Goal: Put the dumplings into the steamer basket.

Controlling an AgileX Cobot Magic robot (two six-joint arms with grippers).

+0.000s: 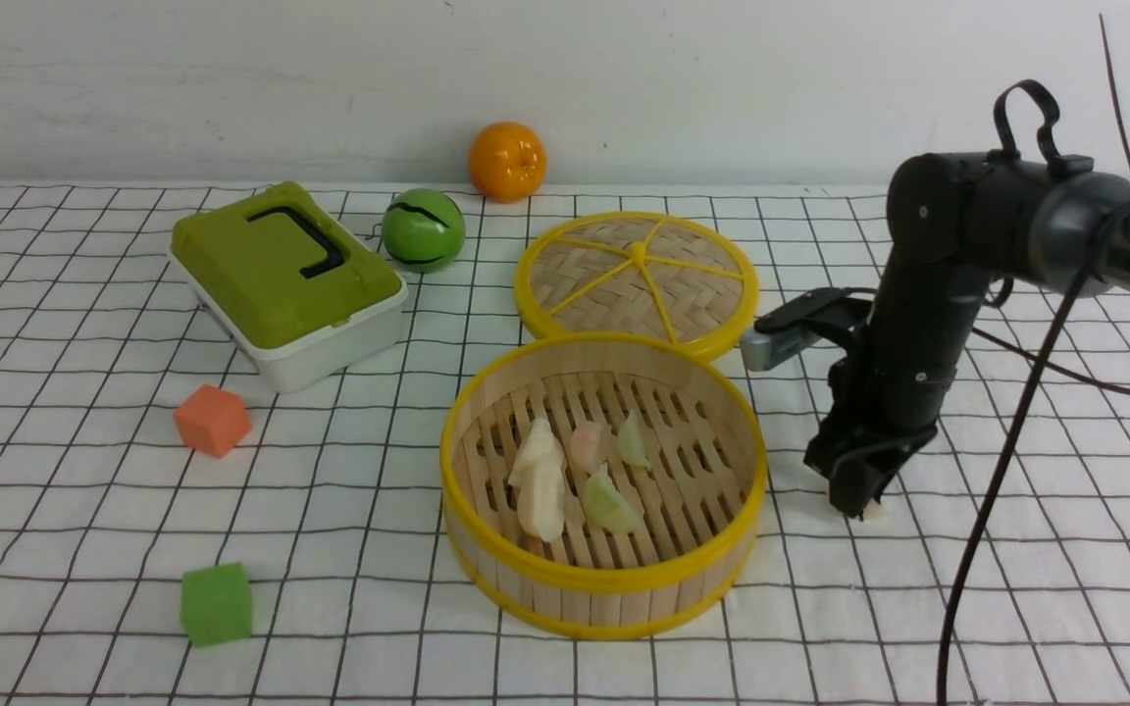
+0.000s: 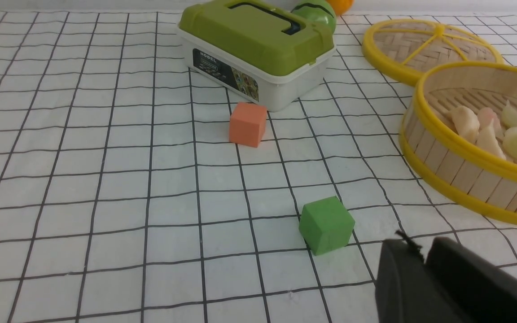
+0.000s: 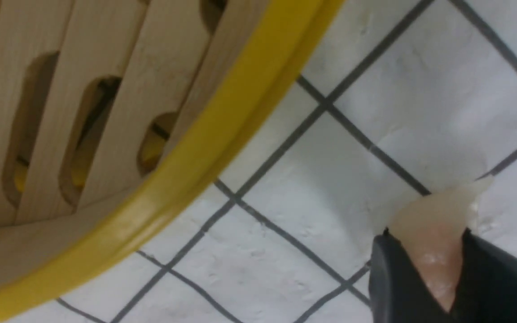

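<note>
Five dumplings [image 1: 542, 500] in the steamer basket [image 1: 604, 580]

A dumpling [image 3: 433, 224] sits between the jaws of the right gripper [image 1: 859, 508], low on the cloth [image 1: 918, 608]. Just left of the gripper stands the steamer basket [image 1: 604, 588], with five dumplings [image 1: 540, 480] in it. The lid [image 1: 636, 279] lies behind the basket. Farther left lie the box [image 1: 285, 279], ball [image 1: 423, 230], fruit [image 1: 506, 162], far cube [image 1: 212, 420] and near cube [image 1: 217, 603].

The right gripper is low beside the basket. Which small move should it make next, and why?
Probably lift straight up: the right gripper pinches a dumpling low over the cloth, and the steamer basket rim stands higher beside it.
</note>
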